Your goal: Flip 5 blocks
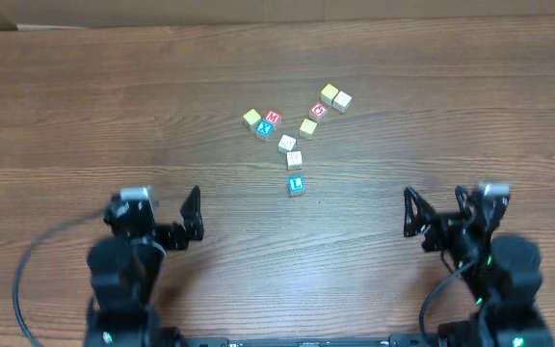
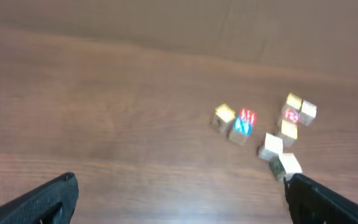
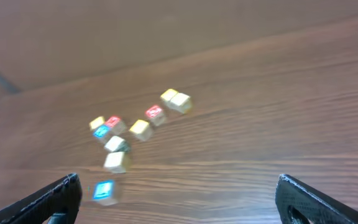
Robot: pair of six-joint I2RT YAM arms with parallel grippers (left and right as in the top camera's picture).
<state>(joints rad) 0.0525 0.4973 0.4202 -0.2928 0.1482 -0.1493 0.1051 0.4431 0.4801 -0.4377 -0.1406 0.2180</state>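
Note:
Several small blocks lie in a loose cluster on the wooden table. Nearest me is the teal L block (image 1: 296, 185) (image 3: 104, 191), with two cream-white blocks (image 1: 295, 159) (image 1: 286, 144) just behind it. Farther back are a yellow block (image 1: 251, 118), a red M block (image 1: 273, 118), a blue block (image 1: 264, 129), a red O block (image 1: 319, 110) and a yellow and cream pair (image 1: 335, 96). My left gripper (image 1: 167, 222) (image 2: 180, 186) is open and empty at the near left. My right gripper (image 1: 438, 214) (image 3: 179, 186) is open and empty at the near right. Neither touches a block.
The wooden table (image 1: 85, 106) stretches bare to the left, right and back of the cluster. Its far edge runs along the top of the overhead view. A dark cable (image 1: 27, 270) loops beside the left arm's base.

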